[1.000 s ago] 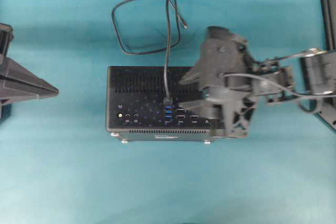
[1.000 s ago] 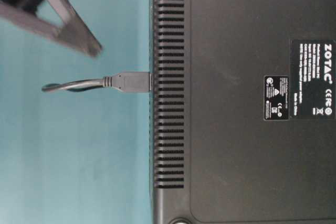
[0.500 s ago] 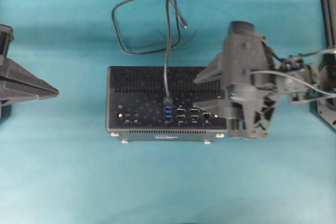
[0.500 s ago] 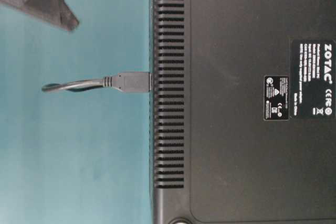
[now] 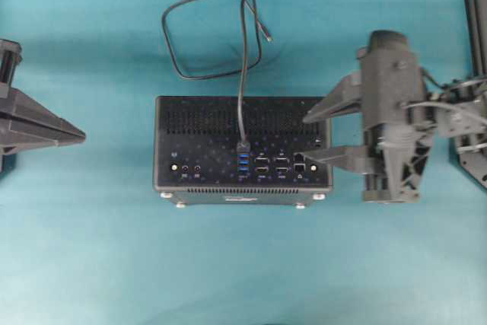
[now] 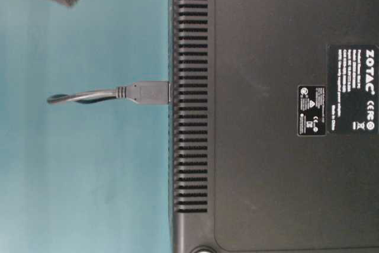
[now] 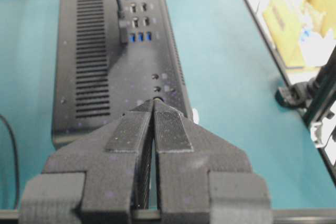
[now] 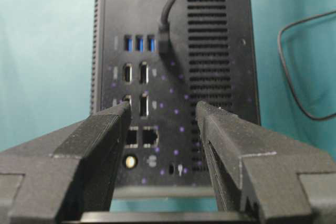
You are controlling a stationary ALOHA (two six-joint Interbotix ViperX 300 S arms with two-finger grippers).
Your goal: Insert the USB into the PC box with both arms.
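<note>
Your boxy USB (image 5: 243, 147) stands plugged upright into the perforated PC box (image 5: 198, 123); right gripper (image 5: 310, 138) gapes empty, left gripper (image 7: 153, 103) pinched closed, empty.

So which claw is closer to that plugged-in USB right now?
The right claw. Its open tips hang over the PC box's right edge, a short way from the USB. The left claw, shut, waits well off the box's left side.

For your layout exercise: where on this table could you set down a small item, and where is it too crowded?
Free: the wide blue strip in front of the computer box, and the patch between the closed left hand and the box. Crowded: behind the box, where the cable loops, and the box's right edge, where the open right hand hangs.
</note>
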